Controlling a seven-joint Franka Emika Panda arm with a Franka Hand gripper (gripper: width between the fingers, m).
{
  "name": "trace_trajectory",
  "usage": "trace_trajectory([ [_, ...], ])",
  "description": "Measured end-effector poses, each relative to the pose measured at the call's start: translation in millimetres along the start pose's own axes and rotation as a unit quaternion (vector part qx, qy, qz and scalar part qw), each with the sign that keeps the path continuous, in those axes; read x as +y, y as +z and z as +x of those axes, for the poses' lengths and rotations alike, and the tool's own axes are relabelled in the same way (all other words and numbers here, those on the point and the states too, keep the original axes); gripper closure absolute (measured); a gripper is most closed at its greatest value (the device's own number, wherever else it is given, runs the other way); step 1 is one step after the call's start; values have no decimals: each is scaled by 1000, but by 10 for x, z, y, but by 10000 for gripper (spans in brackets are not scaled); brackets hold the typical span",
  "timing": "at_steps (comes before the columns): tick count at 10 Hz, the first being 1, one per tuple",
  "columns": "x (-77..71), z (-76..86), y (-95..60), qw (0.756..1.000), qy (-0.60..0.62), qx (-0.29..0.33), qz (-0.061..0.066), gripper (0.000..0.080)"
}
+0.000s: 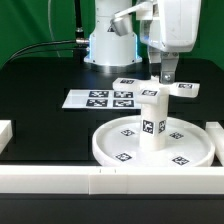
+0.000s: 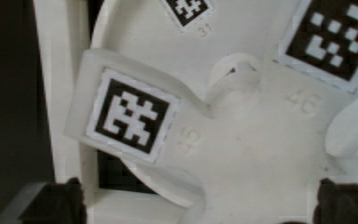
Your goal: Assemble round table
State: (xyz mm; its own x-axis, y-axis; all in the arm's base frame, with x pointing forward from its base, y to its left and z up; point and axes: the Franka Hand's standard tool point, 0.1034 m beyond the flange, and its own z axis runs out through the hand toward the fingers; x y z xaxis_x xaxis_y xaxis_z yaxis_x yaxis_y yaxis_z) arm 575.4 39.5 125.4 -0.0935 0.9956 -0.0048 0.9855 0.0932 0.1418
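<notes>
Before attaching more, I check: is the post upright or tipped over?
Upright: the post stands vertical in the middle of the round disc.

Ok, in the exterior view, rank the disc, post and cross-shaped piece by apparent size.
1. round disc
2. cross-shaped piece and post: about alike, so unranked; the cross spreads wider, the post looks thicker.

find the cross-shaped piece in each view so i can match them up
Exterior view: the cross-shaped piece shows right of centre, just above the top of the post in the picture, directly under the tool.
Wrist view: the cross-shaped piece fills most of the picture, close up, with its tagged arms spreading out.
Shared landmark: the tool, whose dark fingers flank the piece in the wrist view.
</notes>
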Motion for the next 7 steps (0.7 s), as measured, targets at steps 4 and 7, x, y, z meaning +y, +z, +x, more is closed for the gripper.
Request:
trace_trajectory([
  [4, -24, -49, 4, 993, -115, -14, 1, 151],
  [7, -148, -5, 65, 994, -107, -14, 7, 151],
])
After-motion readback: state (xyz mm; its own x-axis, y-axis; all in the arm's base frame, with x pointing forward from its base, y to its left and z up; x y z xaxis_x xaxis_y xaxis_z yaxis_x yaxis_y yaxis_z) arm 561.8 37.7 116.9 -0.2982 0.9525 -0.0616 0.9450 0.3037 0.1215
